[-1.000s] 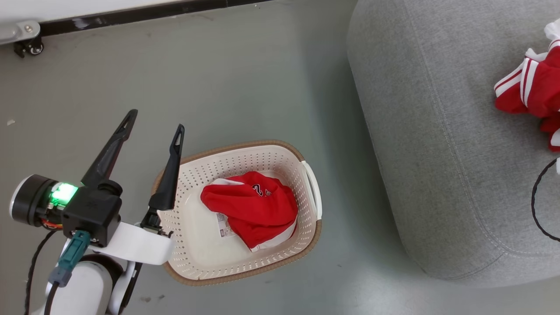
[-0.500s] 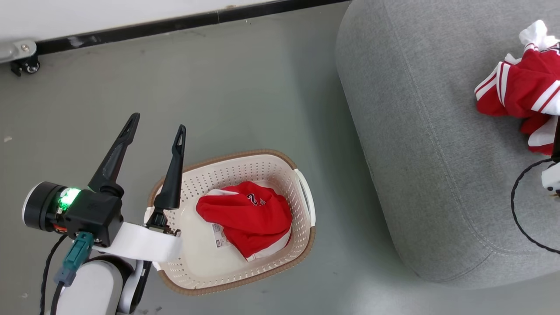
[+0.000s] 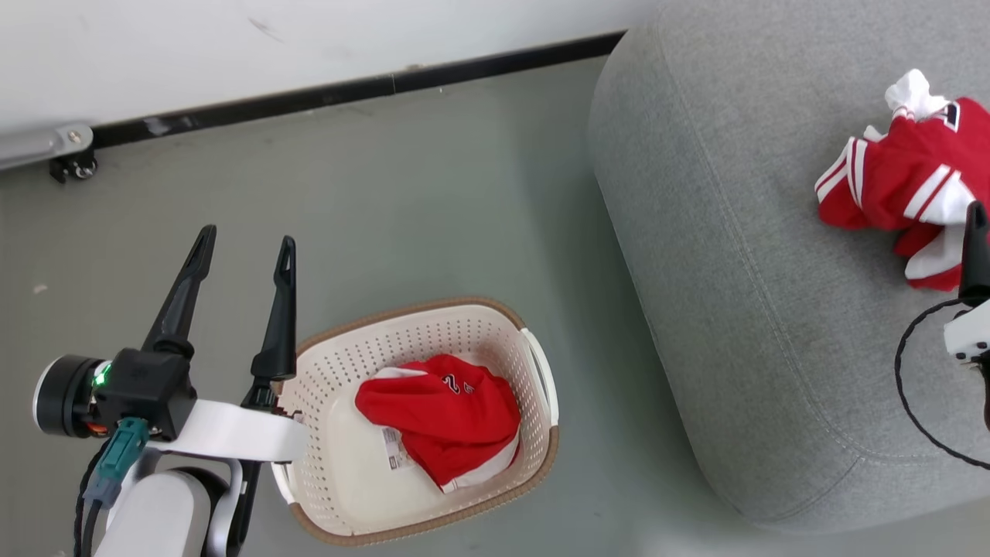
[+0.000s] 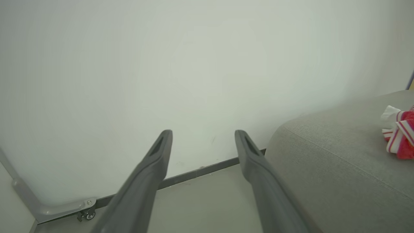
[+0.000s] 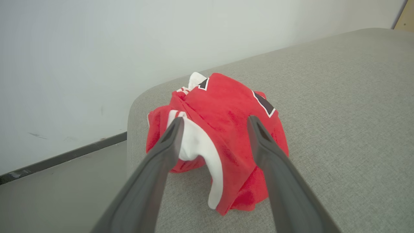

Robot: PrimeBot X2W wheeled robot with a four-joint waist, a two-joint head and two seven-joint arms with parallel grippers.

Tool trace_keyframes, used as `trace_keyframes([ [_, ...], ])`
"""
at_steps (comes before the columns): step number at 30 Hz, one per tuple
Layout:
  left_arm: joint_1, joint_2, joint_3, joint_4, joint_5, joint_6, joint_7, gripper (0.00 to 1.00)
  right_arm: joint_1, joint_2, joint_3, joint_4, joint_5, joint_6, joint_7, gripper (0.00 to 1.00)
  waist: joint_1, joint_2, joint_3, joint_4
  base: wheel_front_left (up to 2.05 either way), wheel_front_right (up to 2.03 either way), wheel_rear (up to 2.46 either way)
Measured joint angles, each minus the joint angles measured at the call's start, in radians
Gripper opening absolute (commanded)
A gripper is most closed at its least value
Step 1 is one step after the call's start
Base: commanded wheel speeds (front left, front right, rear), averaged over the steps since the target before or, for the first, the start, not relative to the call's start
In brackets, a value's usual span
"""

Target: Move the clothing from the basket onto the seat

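One red garment (image 3: 897, 178) laid on the seat (image 3: 735, 309) near its wall-side edge; right gripper (image 5: 215, 120) spread apart, nothing held. Second garment (image 3: 445, 414) lies in the basket (image 3: 418, 309), not yet moved; left gripper (image 3: 247, 236) parted, empty

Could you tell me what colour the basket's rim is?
The basket's rim is brown, clearest in head view.

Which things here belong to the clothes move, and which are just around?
Job: red garment in the basket; second red garment on the sofa.
Just around: wheeled metal bracket by the wall; black baseboard.
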Motion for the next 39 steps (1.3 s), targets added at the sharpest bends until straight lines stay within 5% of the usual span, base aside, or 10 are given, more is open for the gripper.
trace_keyframes([
  [17, 0.153, -0.037, 0.069, 0.076, -0.037, 0.049, -0.021, 1.0, 0.046, -0.036, 0.166, -0.283, -0.02, 0.0, -0.014, 1.0, 0.0, 0.0, -0.171, 0.054, 0.0, 0.0, 0.0],
  [39, 0.215, -0.074, 0.036, 0.099, -0.033, 0.049, -0.022, 1.0, 0.258, 0.108, 0.226, -0.478, -0.016, 0.0, -0.014, 1.0, 0.0, 0.0, -0.32, 0.15, 0.0, 0.0, 0.0],
])
